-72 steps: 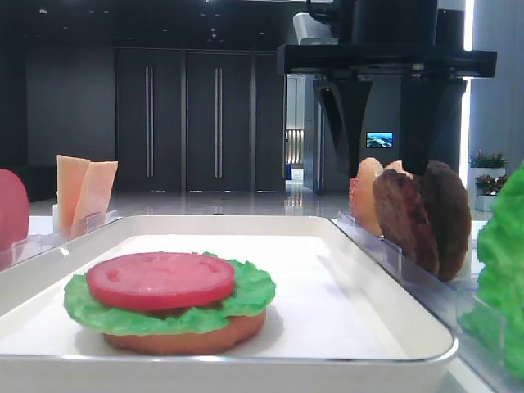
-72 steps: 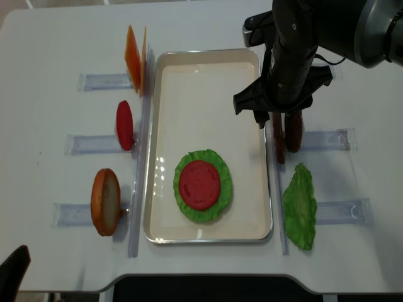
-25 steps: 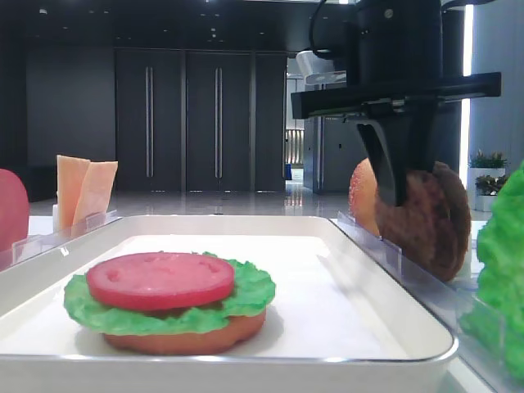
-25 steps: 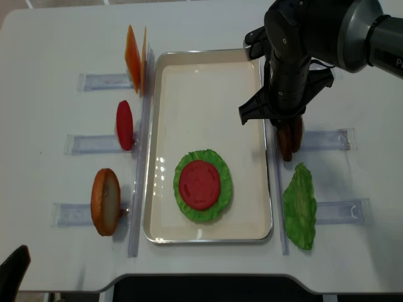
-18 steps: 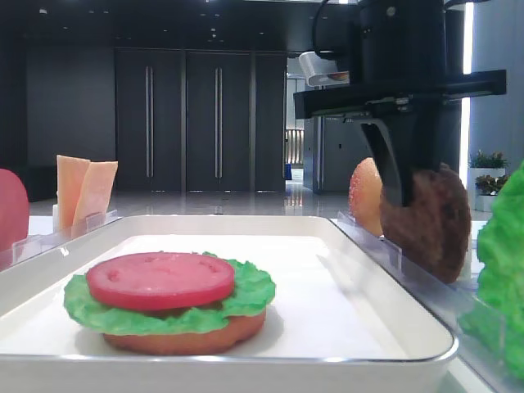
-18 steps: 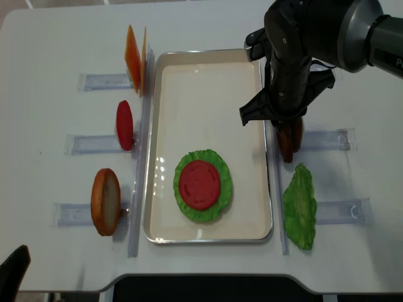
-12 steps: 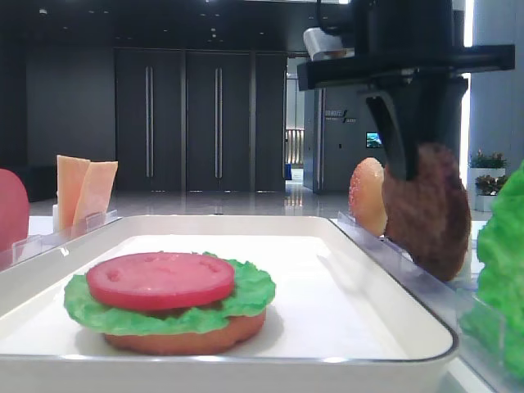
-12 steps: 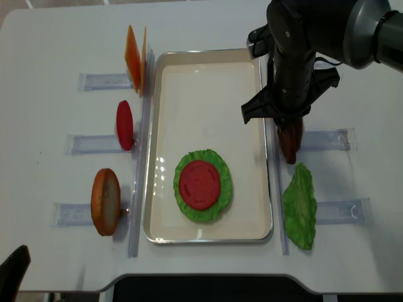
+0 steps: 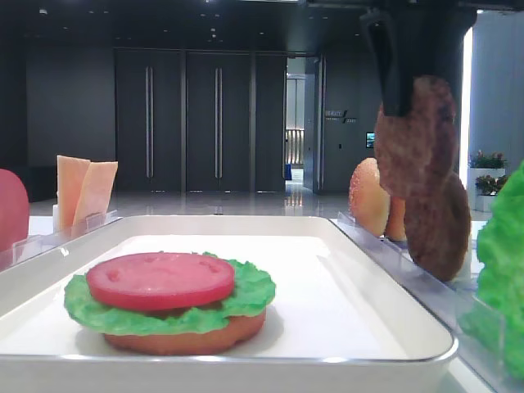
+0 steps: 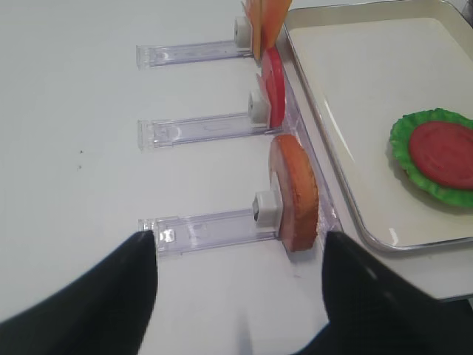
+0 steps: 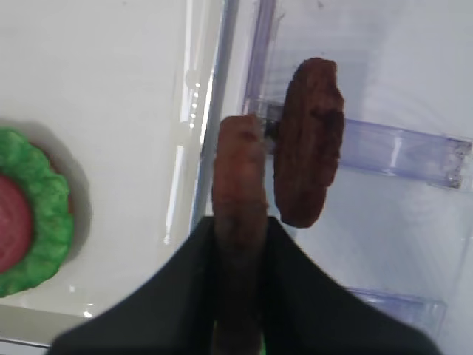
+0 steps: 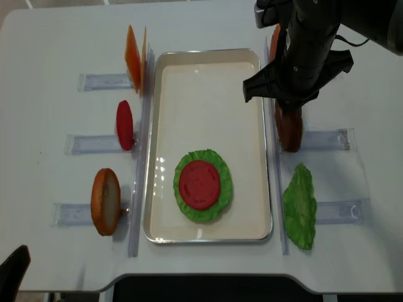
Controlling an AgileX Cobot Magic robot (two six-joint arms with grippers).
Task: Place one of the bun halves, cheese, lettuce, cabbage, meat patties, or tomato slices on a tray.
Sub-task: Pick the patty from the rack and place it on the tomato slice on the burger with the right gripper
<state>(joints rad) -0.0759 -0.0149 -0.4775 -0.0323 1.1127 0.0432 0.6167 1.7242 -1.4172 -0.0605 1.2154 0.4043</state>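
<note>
- Right wrist view: the right gripper (image 11: 238,244) has its dark jaws closed tight on a thick, reddish-brown, rough-surfaced meat patty (image 11: 238,200), held on edge; a second dark patty (image 11: 309,140) stands upright in a clear plastic rack (image 11: 399,151) just beside it.
- That view places the held patty over the rim of the large white rectangular tray (image 11: 133,111); the low front view cannot show this, but it does show the held patty (image 9: 415,135) raised above the racked one (image 9: 438,225).
- Overhead, the arm hides most of the grip, so the lift is hard to judge there.
- On the tray lies a flat red tomato slice (image 12: 199,184) atop a ruffled green lettuce leaf (image 12: 221,189).
- Left wrist view: the left gripper (image 10: 240,296) hovers left of the tray, jaws spread, holding nothing, near a tan-orange bun half (image 10: 294,192).
</note>
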